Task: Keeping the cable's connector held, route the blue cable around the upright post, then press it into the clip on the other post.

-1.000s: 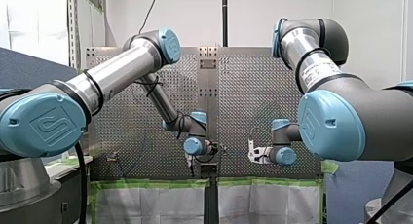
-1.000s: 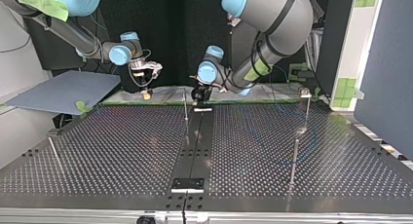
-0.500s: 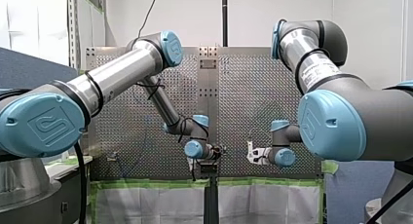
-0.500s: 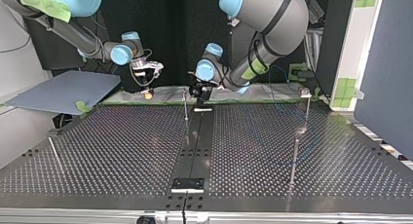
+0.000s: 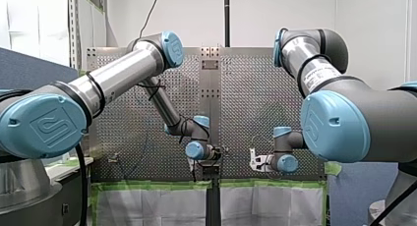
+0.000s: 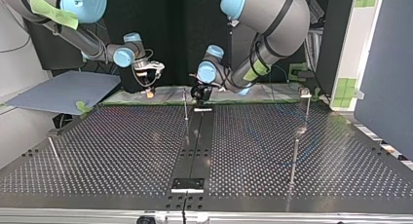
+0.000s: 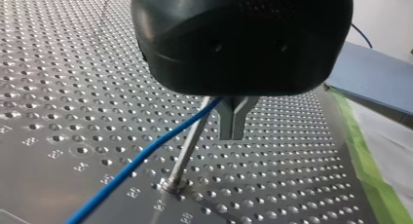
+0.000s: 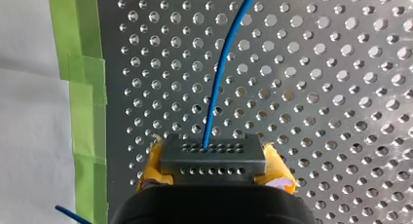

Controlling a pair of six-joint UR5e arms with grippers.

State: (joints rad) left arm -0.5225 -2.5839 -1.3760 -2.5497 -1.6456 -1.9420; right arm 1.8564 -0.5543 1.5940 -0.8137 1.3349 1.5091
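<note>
My right jaws are clenching the dark connector [image 8: 213, 157] between yellow pads [image 8: 280, 168], off to one side of the upright post [image 7: 187, 146], so the cable's end is anchored as the task asks. My left jaws are pinching the blue cable [image 7: 141, 158] just beside that post, seemingly to steer it around. From there the cable is crossing the post and trailing low over the perforated tabletop [image 7: 58, 87].

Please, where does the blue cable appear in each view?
Front view: too thin to make out.
Top view: blue cable, faint, on the perforated table at the view's right.
Left wrist view: blue cable from left gripper diagonally past the post.
Right wrist view: blue cable leaves the connector in right gripper.
Shared landmark: the perforated table.
</note>
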